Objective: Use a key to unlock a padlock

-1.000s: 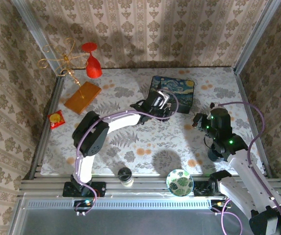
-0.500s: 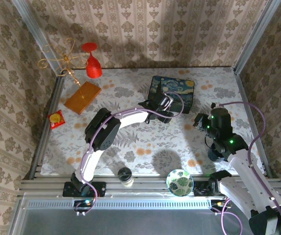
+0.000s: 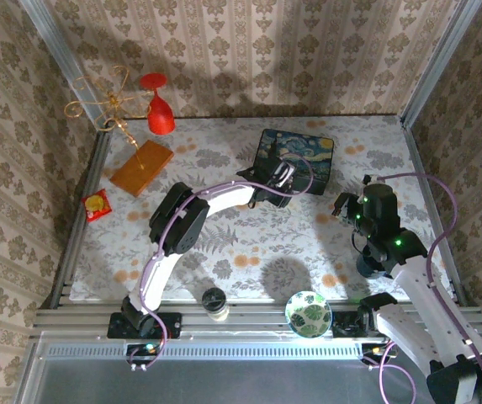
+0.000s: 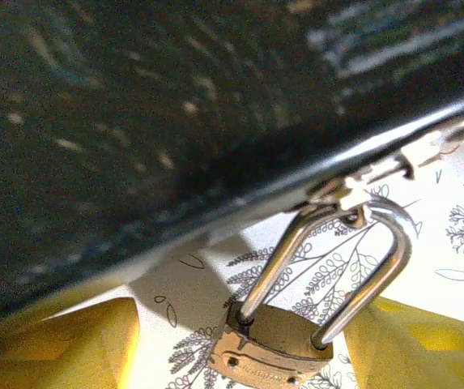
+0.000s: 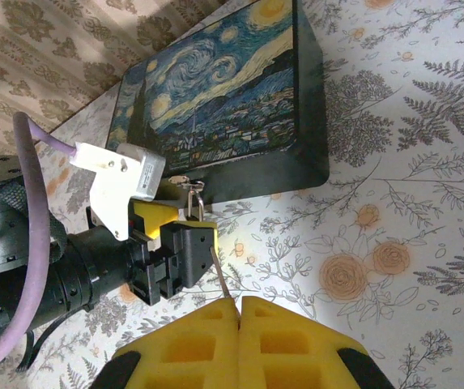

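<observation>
Though untouched, padlock [image 4: 276, 347] between left gripper's [image 4: 238, 350] fingers [image 4: 61, 348].

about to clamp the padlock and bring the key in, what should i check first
1. Padlock between left jaws: ok.
2. Left jaws gripping it: not ok, gaps on both sides.
3. Shackle closed through the hasp of the box: ok.
4. Key pinched in shut right jaws: ok.
5. Key at the padlock: not ok, well apart in the top view.
6. Keyhole facing the key: cannot tell.
</observation>
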